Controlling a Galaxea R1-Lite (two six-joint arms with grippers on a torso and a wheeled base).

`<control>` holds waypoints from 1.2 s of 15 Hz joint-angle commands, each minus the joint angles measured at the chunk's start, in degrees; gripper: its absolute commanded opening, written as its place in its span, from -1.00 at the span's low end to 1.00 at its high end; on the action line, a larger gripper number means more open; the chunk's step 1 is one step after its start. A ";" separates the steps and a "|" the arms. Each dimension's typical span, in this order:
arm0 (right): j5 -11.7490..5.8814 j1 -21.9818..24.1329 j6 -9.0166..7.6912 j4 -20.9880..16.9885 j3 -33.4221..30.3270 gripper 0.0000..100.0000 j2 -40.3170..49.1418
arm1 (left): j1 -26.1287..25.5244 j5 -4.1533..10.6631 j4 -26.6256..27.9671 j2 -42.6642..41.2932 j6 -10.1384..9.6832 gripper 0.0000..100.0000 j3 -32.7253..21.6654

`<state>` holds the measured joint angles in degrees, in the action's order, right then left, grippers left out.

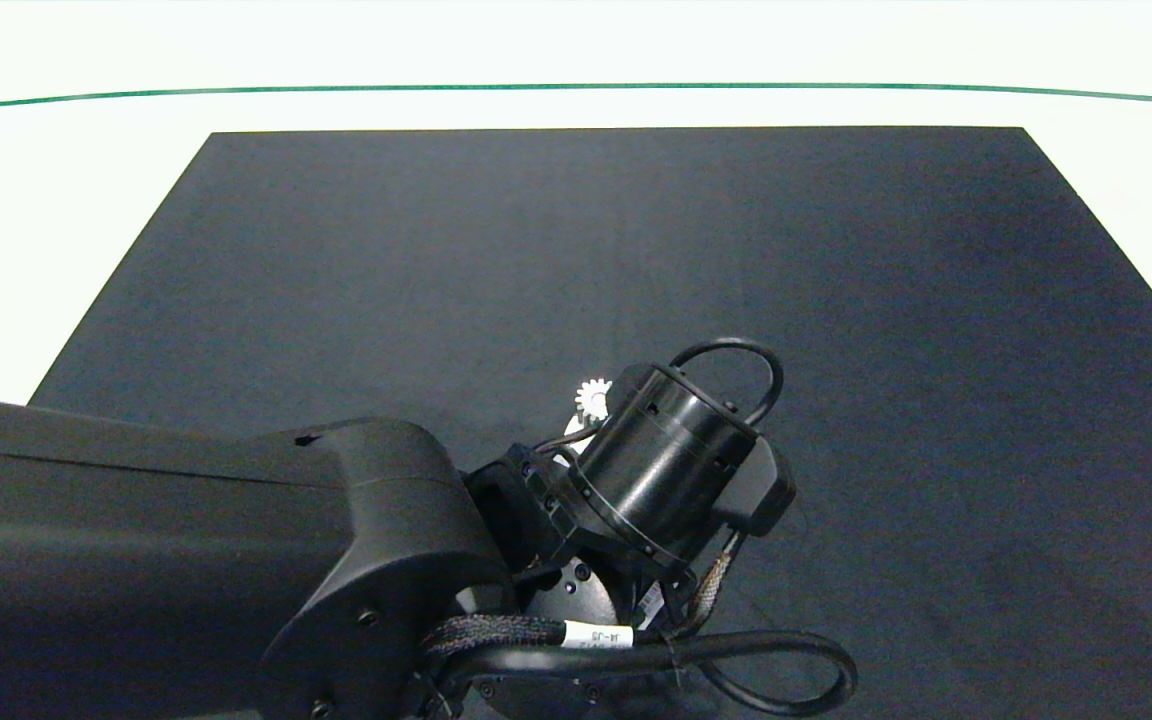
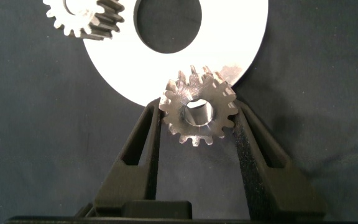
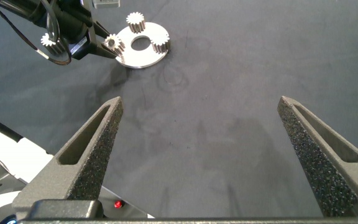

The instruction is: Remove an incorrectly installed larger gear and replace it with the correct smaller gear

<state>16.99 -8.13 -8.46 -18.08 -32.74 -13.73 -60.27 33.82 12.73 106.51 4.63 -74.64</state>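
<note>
Smaller gear (image 2: 198,112) sits clamped flat in my left gripper (image 2: 197,127), over the disc's (image 2: 229,37) rim; seat lies just ahead. Right gripper (image 3: 201,134) hangs spread wide, well apart.

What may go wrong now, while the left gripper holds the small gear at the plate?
The smaller gear, clamped between the left gripper fingers, overlaps the white ring plate's rim. If released unseated, it might tilt or slide onto the mat. In the head view the left arm hides the plate, so misalignment may go unnoticed.
</note>
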 commanded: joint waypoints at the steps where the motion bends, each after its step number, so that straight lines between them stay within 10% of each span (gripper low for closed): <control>1: 0.14 -0.04 -0.07 -0.20 0.14 1.00 0.46 | 0.07 0.20 0.02 0.45 0.03 -0.68 -0.42; 18: 0.06 -0.04 0.02 -0.20 0.14 1.00 0.98 | 0.33 0.20 2.92 0.81 -2.17 -0.68 -1.12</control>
<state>16.99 -8.20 -8.35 -18.19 -32.60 -12.84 -60.11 33.79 15.48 107.61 2.47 -75.85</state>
